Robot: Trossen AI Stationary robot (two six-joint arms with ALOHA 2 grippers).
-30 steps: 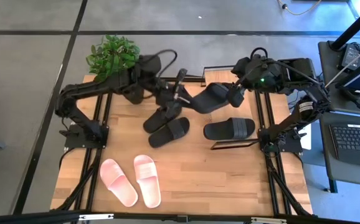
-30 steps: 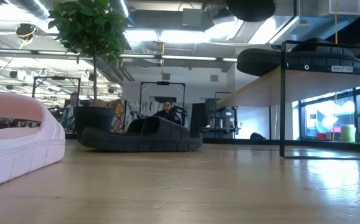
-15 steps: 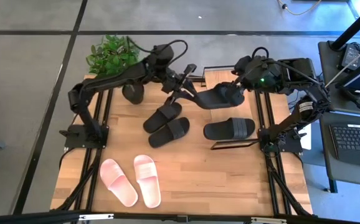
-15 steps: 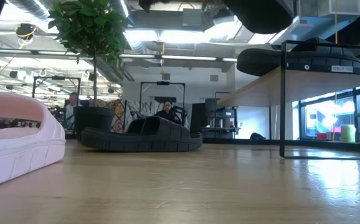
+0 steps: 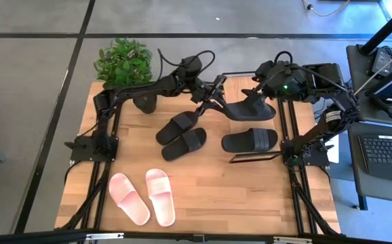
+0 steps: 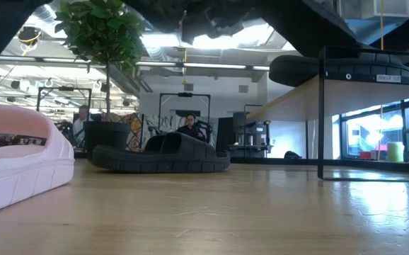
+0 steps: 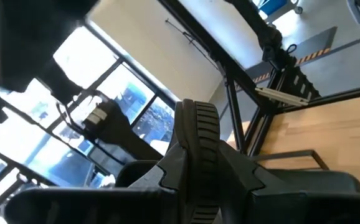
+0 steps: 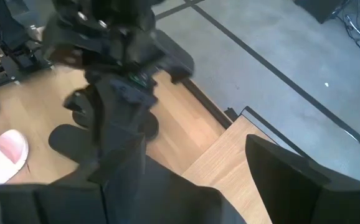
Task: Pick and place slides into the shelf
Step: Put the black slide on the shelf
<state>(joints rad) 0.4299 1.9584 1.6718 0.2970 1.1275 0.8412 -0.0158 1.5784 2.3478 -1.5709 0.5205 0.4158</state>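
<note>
Slide (image 5: 247, 108) has swung over the shelf (image 5: 231, 87): your left gripper (image 5: 213, 100) pinches its edge, right gripper (image 5: 264, 98) gaping round it, so placement's close.

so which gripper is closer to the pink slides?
Left. The left gripper holds a black slide over the shelf, nearer the pink slides; the right gripper hangs open farther off.

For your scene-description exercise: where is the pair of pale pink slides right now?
In the high view, the pink slides lie side by side on the table's near left part, below the two black slides at mid-table.
</note>
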